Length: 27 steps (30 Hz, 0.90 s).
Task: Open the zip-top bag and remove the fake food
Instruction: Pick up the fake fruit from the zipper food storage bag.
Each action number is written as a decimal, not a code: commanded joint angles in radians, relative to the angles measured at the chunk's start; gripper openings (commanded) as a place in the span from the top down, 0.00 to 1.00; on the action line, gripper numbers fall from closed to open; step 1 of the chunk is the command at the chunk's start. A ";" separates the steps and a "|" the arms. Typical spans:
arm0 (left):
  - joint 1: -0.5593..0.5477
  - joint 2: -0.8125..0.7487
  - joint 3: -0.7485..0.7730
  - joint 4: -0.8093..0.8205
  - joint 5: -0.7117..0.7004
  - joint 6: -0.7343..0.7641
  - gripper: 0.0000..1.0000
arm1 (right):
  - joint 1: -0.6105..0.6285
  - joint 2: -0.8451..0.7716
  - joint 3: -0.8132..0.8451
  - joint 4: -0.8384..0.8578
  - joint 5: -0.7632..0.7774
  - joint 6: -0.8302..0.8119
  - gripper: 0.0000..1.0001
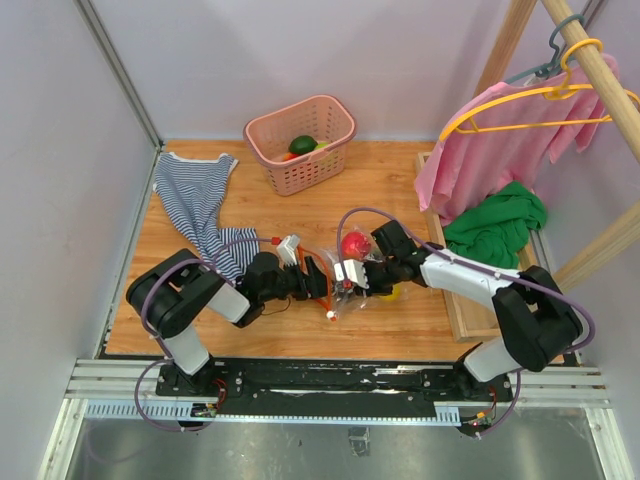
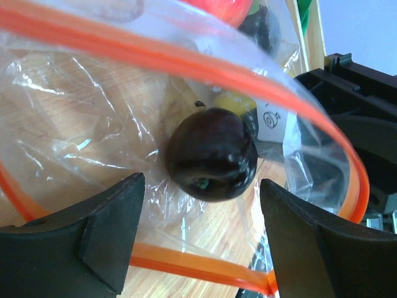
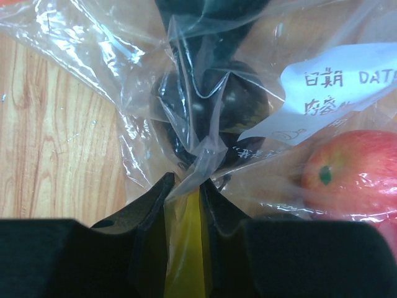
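Observation:
The clear zip-top bag point(image 1: 352, 277) lies mid-table between my two grippers. Its red-orange zip strip point(image 2: 186, 62) is parted into a wide loop. My left gripper point(image 2: 201, 226) is open at the bag's mouth, and the lower strip runs between its fingers. A dark purple-black fruit point(image 2: 212, 154) sits just inside, ahead of the fingers. A yellow piece point(image 2: 232, 102) and the white label point(image 2: 271, 121) lie behind it. My right gripper point(image 3: 184, 186) is closing on a fold of the bag's plastic. The dark fruit point(image 3: 211, 105) and a red apple point(image 3: 353, 167) press against the plastic there.
A pink slotted basket point(image 1: 330, 115) at the back holds a dark green fruit point(image 1: 303, 143). A striped shirt point(image 1: 195, 195) lies at the left. At the right, a wooden rack point(image 1: 455, 290) carries a green cloth point(image 1: 495, 228) and a pink garment point(image 1: 500, 150) behind a yellow hanger.

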 commanded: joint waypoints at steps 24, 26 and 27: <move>-0.055 0.095 0.076 0.060 0.006 -0.038 0.11 | 0.048 0.054 0.093 -0.004 -0.088 0.179 0.95; -0.059 0.103 0.082 0.062 0.008 -0.040 0.11 | 0.048 0.057 0.095 0.004 -0.096 0.194 0.97; -0.061 0.108 0.085 0.064 0.008 -0.043 0.12 | 0.048 0.058 0.095 0.007 -0.099 0.202 0.98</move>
